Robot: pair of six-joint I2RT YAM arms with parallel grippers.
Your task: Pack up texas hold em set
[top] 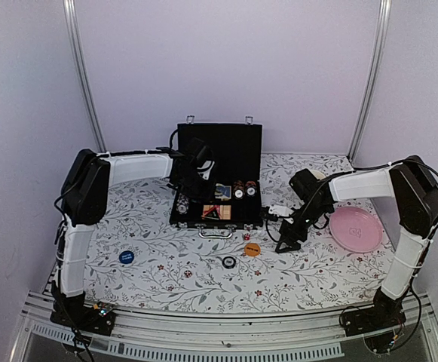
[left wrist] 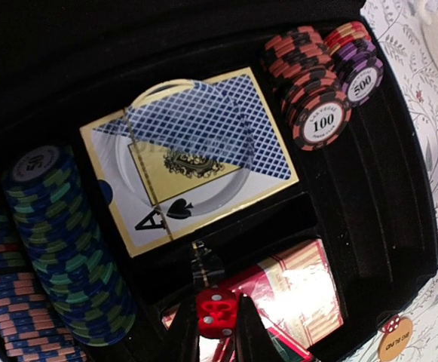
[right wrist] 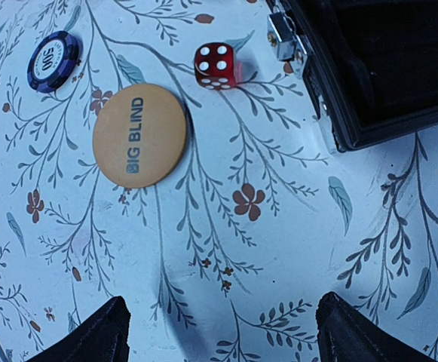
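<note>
The black briefcase (top: pixel 226 147) lies open at the table's back. My left gripper (left wrist: pixel 217 320) hangs over its tray (left wrist: pixel 384 188), shut on a red die (left wrist: pixel 217 308) above the red card deck (left wrist: pixel 298 290). A blue card deck (left wrist: pixel 192 154) and stacks of striped chips (left wrist: pixel 317 94) fill other slots. My right gripper (right wrist: pixel 222 335) stands open, low over the cloth in front of the case. Beyond its fingers lie an orange BIG BLIND button (right wrist: pixel 139 136), a second red die (right wrist: pixel 216 65) and a dark 500 chip (right wrist: pixel 53 60).
A pink plate (top: pixel 356 228) sits at the right, beside my right arm. A blue round button (top: pixel 127 256) lies on the cloth at the front left. The case's silver latch (right wrist: pixel 281 35) and front corner are close to the loose die.
</note>
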